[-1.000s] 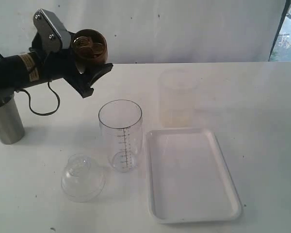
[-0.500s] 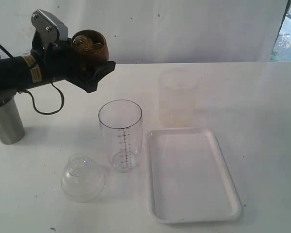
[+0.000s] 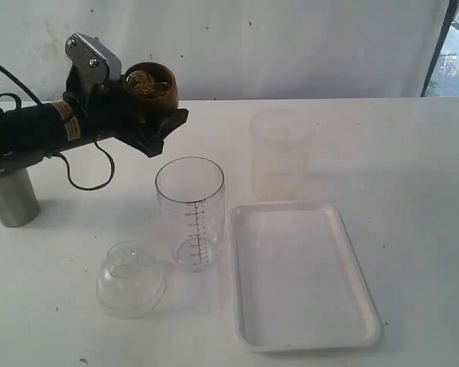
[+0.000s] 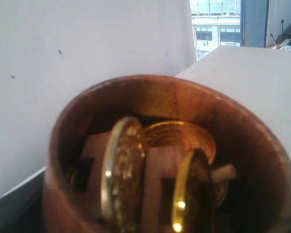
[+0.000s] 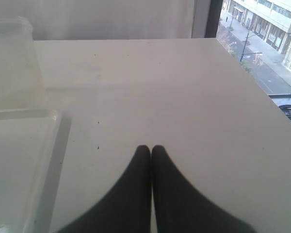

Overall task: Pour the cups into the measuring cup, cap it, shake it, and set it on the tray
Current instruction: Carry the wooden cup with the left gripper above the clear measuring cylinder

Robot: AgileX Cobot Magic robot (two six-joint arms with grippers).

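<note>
Exterior view first: at far left the steel tumbler (image 3: 11, 195) stands on the worktop (image 3: 382, 153), untouched. Next to it our left claw (image 3: 154, 103) grasps the wooden cup (image 3: 151, 86), with gold coins (image 3: 141, 79) showing inside. Over the last second it has drifted right and a little lower, toward the measuring cup (image 3: 190, 212). That cup stands empty just beside the tray (image 3: 302, 275), with the cap (image 3: 130, 280) lying near its left. We judge the first pour close but not begun, since the wooden cup is not yet over the mouth. The right claw (image 5: 151, 150), clenched on nothing, hovers over bare worktop.
</note>
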